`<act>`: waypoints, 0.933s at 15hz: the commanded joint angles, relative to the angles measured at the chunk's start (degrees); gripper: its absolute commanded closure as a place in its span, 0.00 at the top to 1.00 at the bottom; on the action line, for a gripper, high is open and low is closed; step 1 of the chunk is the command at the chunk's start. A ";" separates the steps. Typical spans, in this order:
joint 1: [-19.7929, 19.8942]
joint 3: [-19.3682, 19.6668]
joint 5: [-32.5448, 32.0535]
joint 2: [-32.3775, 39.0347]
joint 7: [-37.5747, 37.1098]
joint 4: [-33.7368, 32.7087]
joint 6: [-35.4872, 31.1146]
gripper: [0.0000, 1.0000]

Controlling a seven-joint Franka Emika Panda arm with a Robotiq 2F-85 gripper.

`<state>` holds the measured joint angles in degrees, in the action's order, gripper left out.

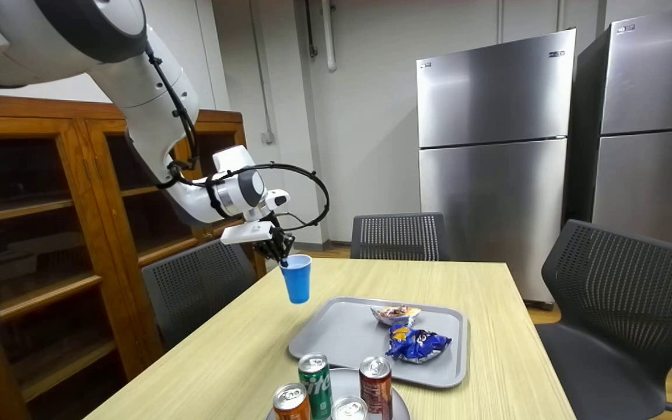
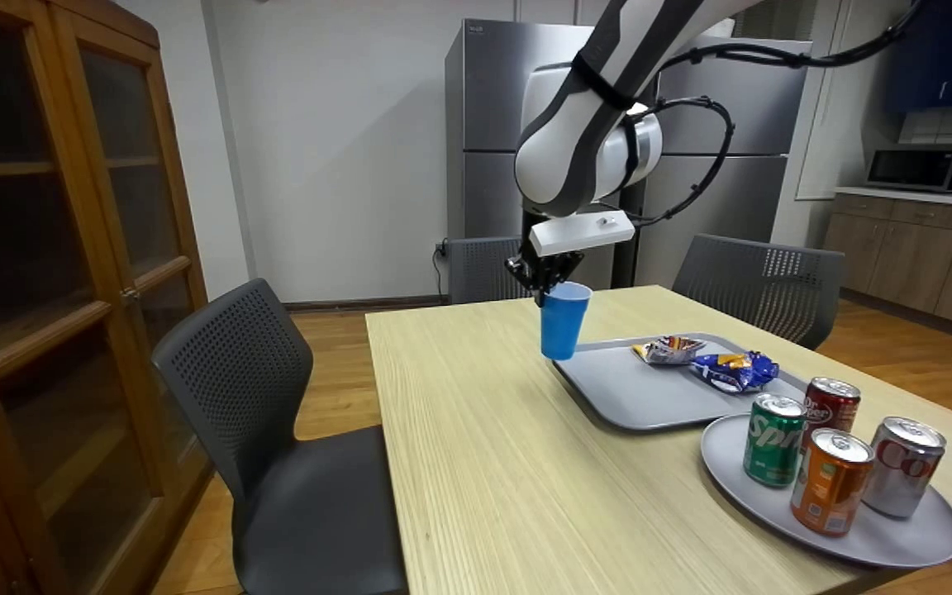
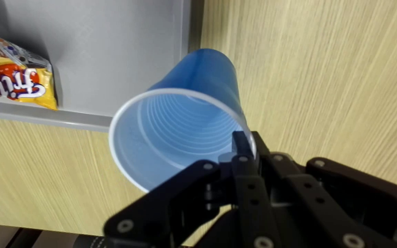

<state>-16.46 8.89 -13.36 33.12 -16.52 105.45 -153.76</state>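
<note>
Wrist view | blue cup (image 3: 184, 117): one jaw inside, one outside | claw (image 3: 250, 139): clamped on its rim

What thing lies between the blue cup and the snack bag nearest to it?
In the wrist view, only bare grey tray shows between the blue cup and that snack bag.

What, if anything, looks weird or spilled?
No spill shows. The gray plate seems to stick out past the table, odd with cans on it. The blue cup leans a bit, its rim pinched by the gripper.
</note>
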 commanded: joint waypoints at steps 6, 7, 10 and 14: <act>-5.59 -0.40 -3.99 -0.52 -3.04 0.84 -0.62 0.01; -6.12 -0.46 -4.29 -0.22 -3.03 0.65 -0.61 0.01; -6.92 -1.35 -4.34 0.50 -2.43 0.25 -0.33 0.01; -8.15 -2.13 -4.61 1.69 -2.11 -0.31 -0.04 0.01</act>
<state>-24.01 7.27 -16.04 34.11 -17.79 105.82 -154.03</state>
